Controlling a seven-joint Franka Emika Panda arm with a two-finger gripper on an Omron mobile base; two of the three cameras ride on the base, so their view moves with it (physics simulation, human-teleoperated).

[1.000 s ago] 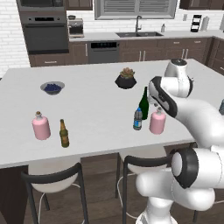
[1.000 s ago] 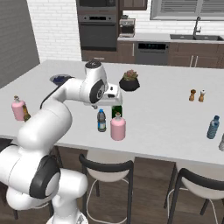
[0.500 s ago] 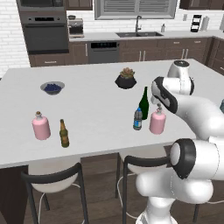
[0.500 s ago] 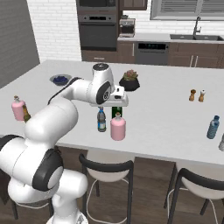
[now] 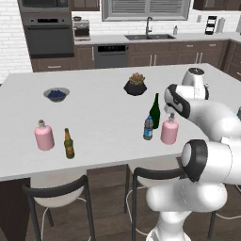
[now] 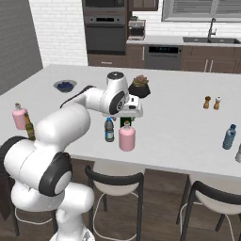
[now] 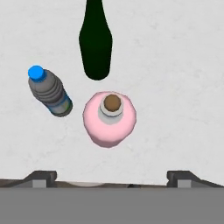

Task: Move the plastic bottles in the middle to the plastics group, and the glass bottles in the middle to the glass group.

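Tool (image 7: 111, 177) open, above middle pink flask (image 7: 109, 118), w/ nothing gripped.

Arm (image 6: 70, 123): glossy white rounded shells, dark grey bands at each joint. Gripper (image 7: 111, 177): two small dark finger tips, square-edged.

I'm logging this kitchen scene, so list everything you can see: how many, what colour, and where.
Pink flask: one, pink, middle of island, under the gripper.
Water bottle: one, clear bluish, beside that flask.
Wine bottle: one, dark green, behind them.
Second pink flask: one, left end.
Beer bottle: one, brown, beside it.
Second water bottle: one, bluish, right end.
Bowl: one, grey, far left.
Potted plant: one, dark pot, far side.
Shakers: two, right side.
Stools: three, dark, in front.
Gripper: one, open, above the flask.
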